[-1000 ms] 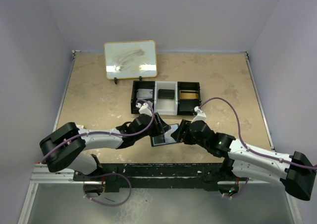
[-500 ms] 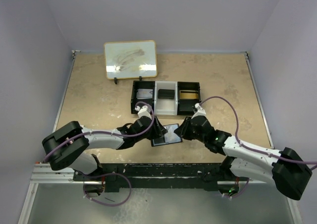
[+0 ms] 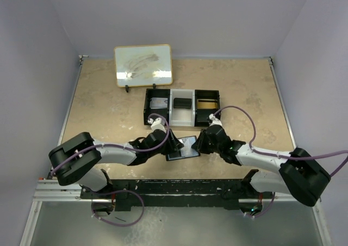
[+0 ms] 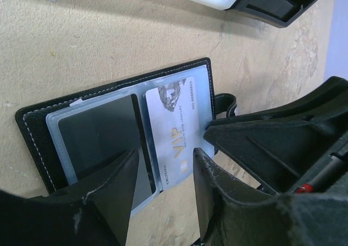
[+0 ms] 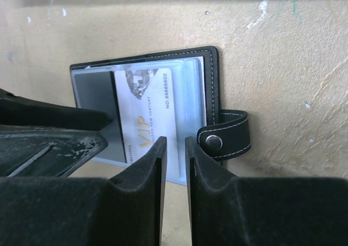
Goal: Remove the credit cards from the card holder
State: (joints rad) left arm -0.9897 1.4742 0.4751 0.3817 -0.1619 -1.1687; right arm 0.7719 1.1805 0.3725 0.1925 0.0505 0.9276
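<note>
Card holder (image 4: pixel 109 121) flat, spread open just beyond both fingertip pairs — left gripper (image 4: pixel 163 170) half-wide over its fold, right gripper (image 5: pixel 175 148) narrowed to a slit at VIP card (image 5: pixel 147 115) edge.

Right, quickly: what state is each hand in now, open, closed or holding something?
Left hand: open over the card holder, holding nothing.
Right hand: nearly closed, narrow gap, tips at the VIP card; grip cannot be told.

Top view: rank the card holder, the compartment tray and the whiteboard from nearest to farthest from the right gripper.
1. card holder, directly beside the right gripper, on its left.
2. compartment tray, just behind, mid-table.
3. whiteboard, far back left.
</note>
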